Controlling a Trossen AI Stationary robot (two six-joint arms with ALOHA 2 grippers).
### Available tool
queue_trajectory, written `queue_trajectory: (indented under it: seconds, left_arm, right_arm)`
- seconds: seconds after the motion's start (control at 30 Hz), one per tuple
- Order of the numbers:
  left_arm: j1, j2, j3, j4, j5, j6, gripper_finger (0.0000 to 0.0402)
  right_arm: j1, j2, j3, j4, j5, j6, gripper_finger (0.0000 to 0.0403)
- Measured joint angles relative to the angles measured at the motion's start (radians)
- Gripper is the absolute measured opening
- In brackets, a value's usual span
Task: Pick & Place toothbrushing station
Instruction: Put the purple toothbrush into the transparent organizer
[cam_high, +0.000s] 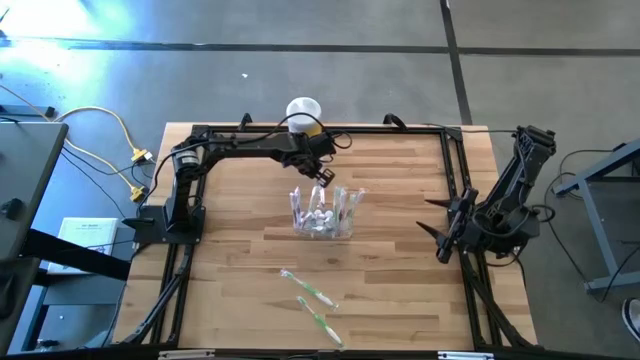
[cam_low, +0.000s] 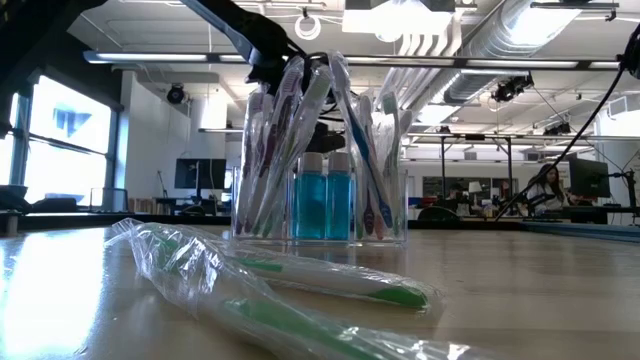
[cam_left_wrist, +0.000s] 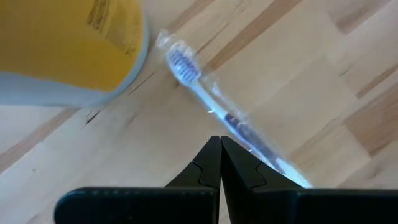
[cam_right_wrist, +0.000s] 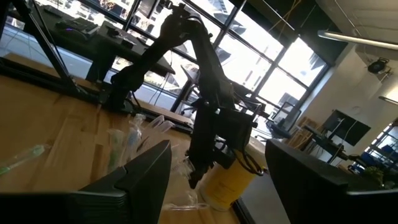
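Observation:
The toothbrushing station (cam_high: 325, 212), a see-through holder, stands mid-table with several wrapped toothbrushes upright in it and small blue bottles (cam_low: 325, 205). My left gripper (cam_high: 323, 180) hangs shut just beyond its far side, pointing steeply down. In the left wrist view a wrapped blue-and-white toothbrush (cam_left_wrist: 211, 102) runs from beside the yellow canister (cam_left_wrist: 68, 43) to behind my shut left gripper (cam_left_wrist: 219, 146). My right gripper (cam_high: 428, 215) stands open and level at the table's right side, holding nothing. My left gripper is shut, and the wrapped toothbrush's handle end (cam_left_wrist: 283, 168) passes behind one finger (cam_left_wrist: 249, 174), which hides it. I cannot tell whether the fingers touch it or its wrapper.
Two wrapped green toothbrushes (cam_high: 312, 300) lie loose on the wood near the front edge. The yellow canister with a white lid (cam_high: 303, 110) stands at the far edge. A black frame (cam_high: 455, 170) borders the table.

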Motion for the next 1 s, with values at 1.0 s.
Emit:
queue_trajectory:
  seconds: [1.0]
  left_arm:
    - [-0.005,0.012,0.0,0.086,0.08,-0.106,0.0158]
  right_arm:
    - [0.0,0.0,0.0,-0.172,0.032,0.118,0.0254]
